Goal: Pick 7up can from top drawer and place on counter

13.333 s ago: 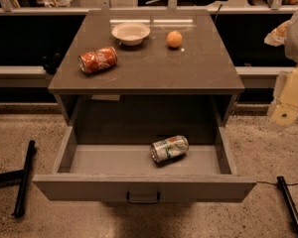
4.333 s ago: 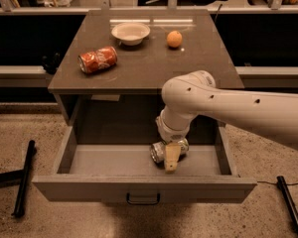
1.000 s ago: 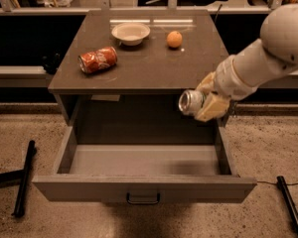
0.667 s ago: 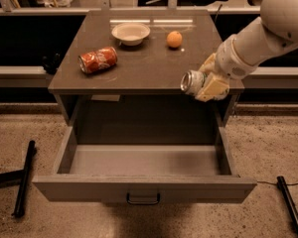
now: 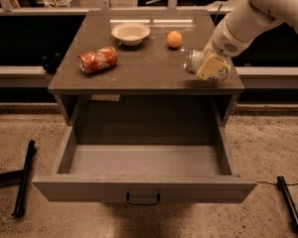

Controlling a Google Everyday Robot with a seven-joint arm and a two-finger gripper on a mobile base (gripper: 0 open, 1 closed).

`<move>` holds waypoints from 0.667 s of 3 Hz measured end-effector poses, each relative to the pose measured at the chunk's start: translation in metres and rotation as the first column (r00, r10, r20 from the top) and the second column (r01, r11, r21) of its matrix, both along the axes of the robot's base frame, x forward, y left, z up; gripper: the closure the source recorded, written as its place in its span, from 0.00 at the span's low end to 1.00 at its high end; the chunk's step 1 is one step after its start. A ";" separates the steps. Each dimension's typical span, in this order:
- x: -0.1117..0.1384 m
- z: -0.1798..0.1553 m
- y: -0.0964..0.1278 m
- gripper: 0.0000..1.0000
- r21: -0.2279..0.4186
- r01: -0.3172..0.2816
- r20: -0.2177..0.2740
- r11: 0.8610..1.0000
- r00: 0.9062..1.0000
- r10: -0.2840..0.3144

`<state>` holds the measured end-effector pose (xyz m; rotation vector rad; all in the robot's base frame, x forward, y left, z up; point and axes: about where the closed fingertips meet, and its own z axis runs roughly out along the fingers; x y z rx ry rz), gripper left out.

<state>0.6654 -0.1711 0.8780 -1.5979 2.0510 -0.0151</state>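
Note:
My gripper [image 5: 208,66] is shut on the 7up can [image 5: 194,61], a silvery can held on its side with its shiny end facing left. It hangs just above the right front part of the counter [image 5: 144,68]. The white arm comes in from the upper right. The top drawer [image 5: 144,187] stands pulled out below, with its dark handle at the centre of the front panel. No can lies in it.
A red-orange cola can [image 5: 98,60] lies on its side at the counter's left. A white bowl [image 5: 131,32] and an orange [image 5: 174,38] sit at the back. Dark bars [image 5: 24,177] lie on the floor at left and right.
The gripper took the 7up can out of the drawer, lifted it and carried it up and right to above the counter's right front part.

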 end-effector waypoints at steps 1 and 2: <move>0.014 -0.003 0.004 0.75 0.005 0.016 -0.023 1.000 1.000 -0.015; 0.026 -0.013 0.016 0.42 0.022 0.004 -0.062 1.000 0.998 -0.002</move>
